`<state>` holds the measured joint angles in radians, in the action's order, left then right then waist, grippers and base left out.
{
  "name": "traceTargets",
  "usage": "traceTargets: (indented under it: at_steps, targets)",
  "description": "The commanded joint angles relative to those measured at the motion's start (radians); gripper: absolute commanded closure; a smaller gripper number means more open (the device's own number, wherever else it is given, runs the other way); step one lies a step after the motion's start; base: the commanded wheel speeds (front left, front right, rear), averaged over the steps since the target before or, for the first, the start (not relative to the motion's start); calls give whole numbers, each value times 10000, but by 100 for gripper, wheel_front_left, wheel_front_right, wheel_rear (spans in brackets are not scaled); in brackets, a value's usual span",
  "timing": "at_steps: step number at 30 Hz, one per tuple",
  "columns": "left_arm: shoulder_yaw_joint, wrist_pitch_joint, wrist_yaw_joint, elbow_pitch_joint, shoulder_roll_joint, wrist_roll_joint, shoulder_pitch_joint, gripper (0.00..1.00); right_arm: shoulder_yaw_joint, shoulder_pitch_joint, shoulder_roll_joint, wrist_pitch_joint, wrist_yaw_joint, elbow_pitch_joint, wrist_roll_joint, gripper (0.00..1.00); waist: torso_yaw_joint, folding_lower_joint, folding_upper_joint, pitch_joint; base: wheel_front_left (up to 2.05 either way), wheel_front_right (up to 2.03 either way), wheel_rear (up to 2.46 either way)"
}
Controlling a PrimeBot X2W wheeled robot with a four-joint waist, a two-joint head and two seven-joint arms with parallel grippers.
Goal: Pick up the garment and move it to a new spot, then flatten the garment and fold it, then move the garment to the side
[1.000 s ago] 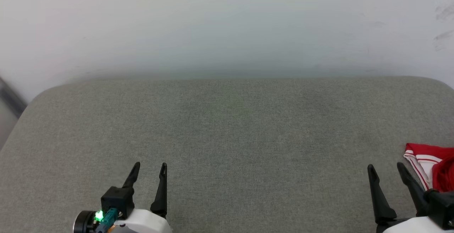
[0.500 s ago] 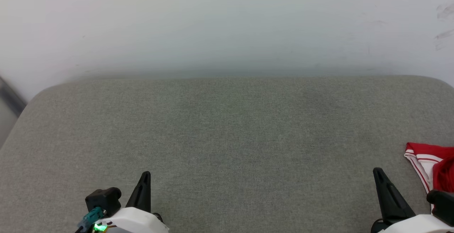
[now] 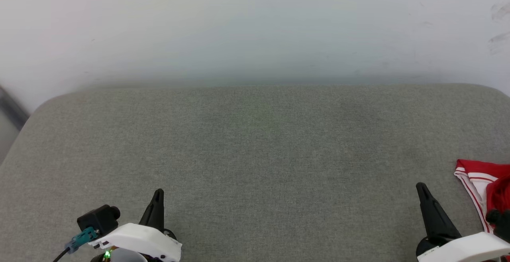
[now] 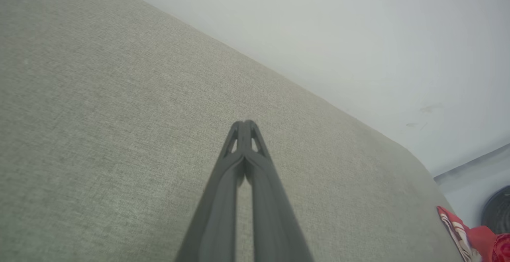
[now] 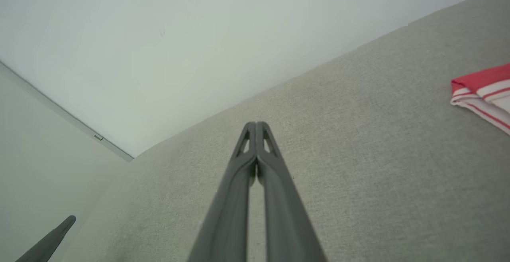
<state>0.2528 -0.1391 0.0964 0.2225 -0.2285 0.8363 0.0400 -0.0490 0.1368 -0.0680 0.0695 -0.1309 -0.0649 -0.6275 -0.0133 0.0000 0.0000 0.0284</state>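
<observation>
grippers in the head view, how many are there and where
2. The left gripper is at the lower left and the right gripper at the lower right, near the garment at the right edge. Both are shut and hold nothing.

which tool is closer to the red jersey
Right. The right tool is a short way to the left of the jersey; the left tool is far off across the grey cushion.

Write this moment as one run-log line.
left gripper: shut, empty | right gripper: shut, empty | garment: far right, not held
</observation>
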Motion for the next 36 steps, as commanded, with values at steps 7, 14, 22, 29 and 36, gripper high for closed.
traceTargets:
  at_steps: [7, 14, 22, 29, 36]
  targets:
    - [-480, 287, -313, -80, 174, 996, 347, 100, 14, -562, -130, -68, 0, 257, -1315, 100, 9, 0, 0, -23, 0, 0, 0]
    - [-768, 491, -502, -64, 318, 1659, 386, 100, 10, -749, -146, -69, 0, 524, -2175, 100, 18, 0, 0, -43, 0, 0, 0]
    - [-1131, 735, -738, -36, 489, 2483, 440, 100, -3, -973, -161, -63, 1, 857, -3248, 100, 29, 0, 0, -69, 0, 0, 0]
    - [-1427, 941, -927, -8, 641, 3150, 469, 100, -21, -1168, -167, -52, 1, 1129, -4108, 100, 38, 0, 0, -92, 0, 0, 0]
    - [-1706, 1136, -1110, 19, 770, 3771, 506, 100, -43, -1346, -169, -33, 1, 1386, -4915, 100, 48, 0, 0, -114, 0, 0, 0]
